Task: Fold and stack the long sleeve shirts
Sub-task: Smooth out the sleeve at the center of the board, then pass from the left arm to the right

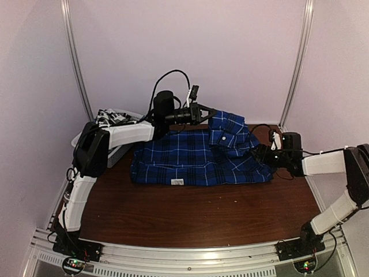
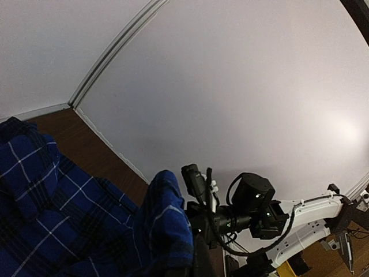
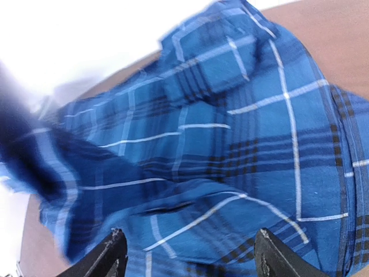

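The blue shirt point(image 3: 230, 144) lies just before the right pincer point(image 3: 190, 239) (jaws apart).

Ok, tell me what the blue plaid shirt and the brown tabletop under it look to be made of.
Royal blue plaid shirt: soft woven cloth, likely cotton or flannel, with a matte finish. It creases and drapes in loose folds.
Dark reddish-brown tabletop: wood or a wood-look laminate, I cannot tell which. It is smooth and flat, with faint grain-like streaks.
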